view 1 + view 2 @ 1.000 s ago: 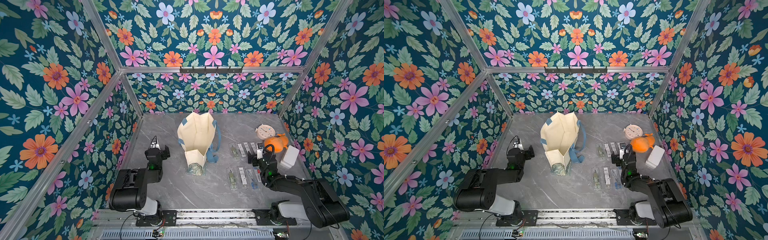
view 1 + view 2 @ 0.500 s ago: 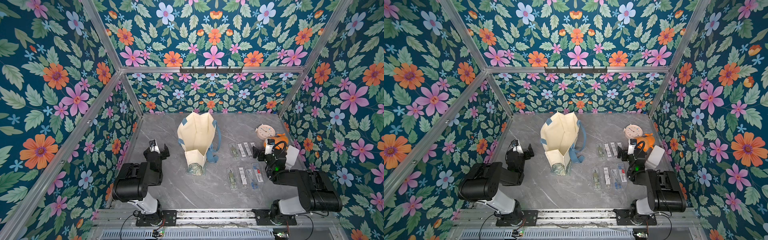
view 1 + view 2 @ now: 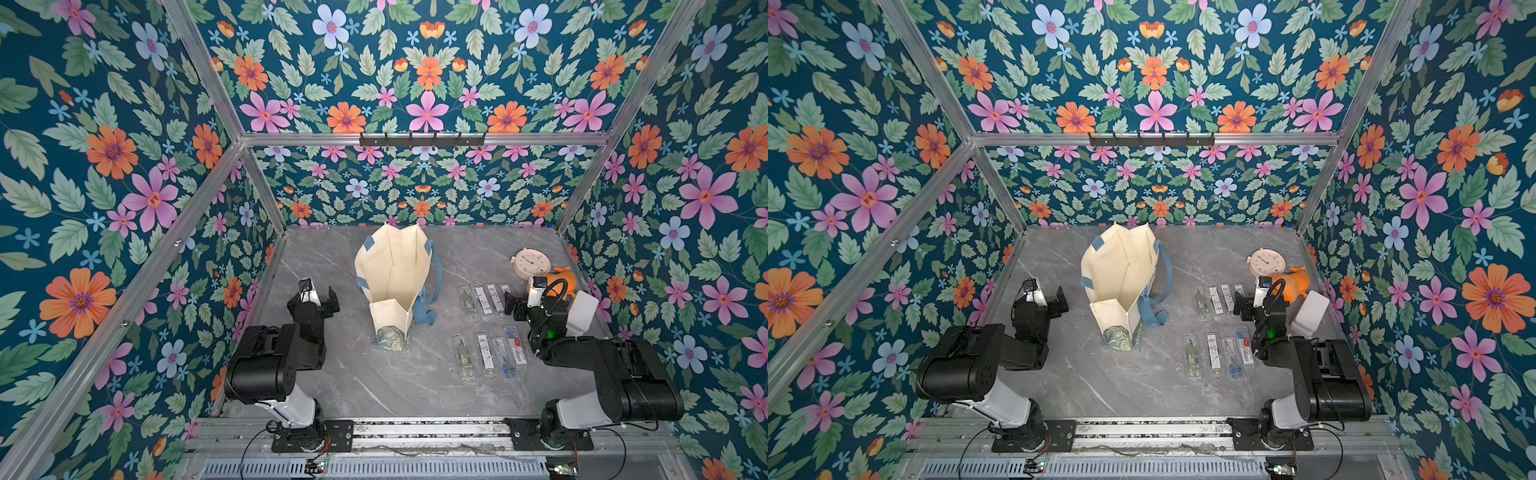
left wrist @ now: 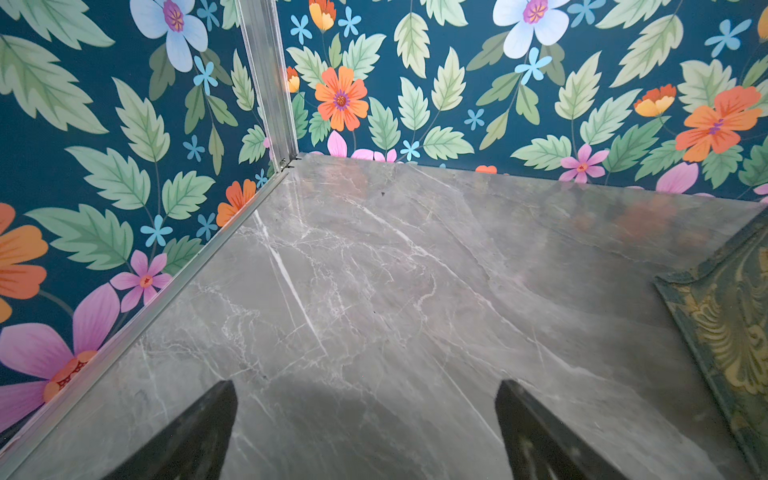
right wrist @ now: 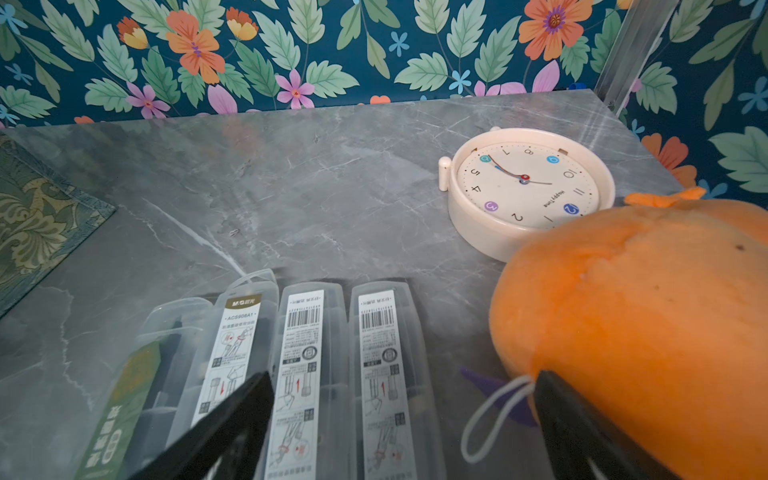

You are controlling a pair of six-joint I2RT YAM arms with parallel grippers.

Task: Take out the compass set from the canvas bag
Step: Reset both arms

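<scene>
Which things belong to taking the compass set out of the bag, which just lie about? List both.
Job: canvas bag; clear compass set cases outside it.
Lying about: clock; orange plush toy; white box.

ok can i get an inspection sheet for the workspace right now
surface: grey marble tabletop, no spills seen
job's things: canvas bag mid-table, patterned base toward the robot, contents cannot be told; eight clear compass set cases in two rows of four to its right
clutter: clock, orange plush toy, white box by the right wall
grippers: left gripper open, empty, over bare table left of the bag; right gripper open, empty, over the far row of cases beside the plush
cables: black cable loop on the right wrist
surroundings: floral walls, aluminium frame, black hook rail
</scene>
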